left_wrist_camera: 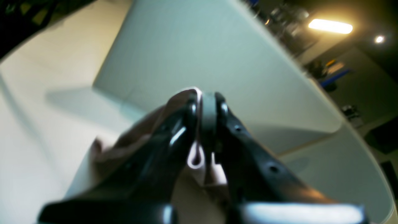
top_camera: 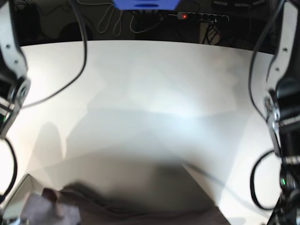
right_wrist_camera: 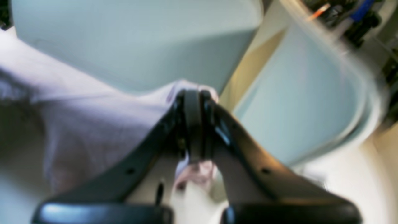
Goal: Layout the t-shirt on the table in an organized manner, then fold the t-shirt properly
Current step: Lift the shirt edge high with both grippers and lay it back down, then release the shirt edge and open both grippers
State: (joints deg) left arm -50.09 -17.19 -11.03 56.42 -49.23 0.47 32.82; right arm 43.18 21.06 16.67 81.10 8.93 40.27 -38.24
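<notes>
The t-shirt (top_camera: pixel 140 213), dusty mauve and blurred, stretches along the bottom edge of the base view, over the near part of the white table (top_camera: pixel 150 79). In the left wrist view my left gripper (left_wrist_camera: pixel 207 104) is shut on a fold of the t-shirt (left_wrist_camera: pixel 130 140), with cloth showing between and behind the fingers. In the right wrist view my right gripper (right_wrist_camera: pixel 193 98) is shut on another edge of the t-shirt (right_wrist_camera: pixel 80 118), which runs off taut to the left. Neither gripper's tips show in the base view.
Arm links and cables stand at the left edge (top_camera: pixel 11 70) and right edge (top_camera: pixel 281 93) of the base view. Behind the table's far edge lie a blue object (top_camera: pixel 145 3) and a power strip (top_camera: pixel 201 16). A pale grey panel with a rounded corner (left_wrist_camera: pixel 217 56) fills both wrist views.
</notes>
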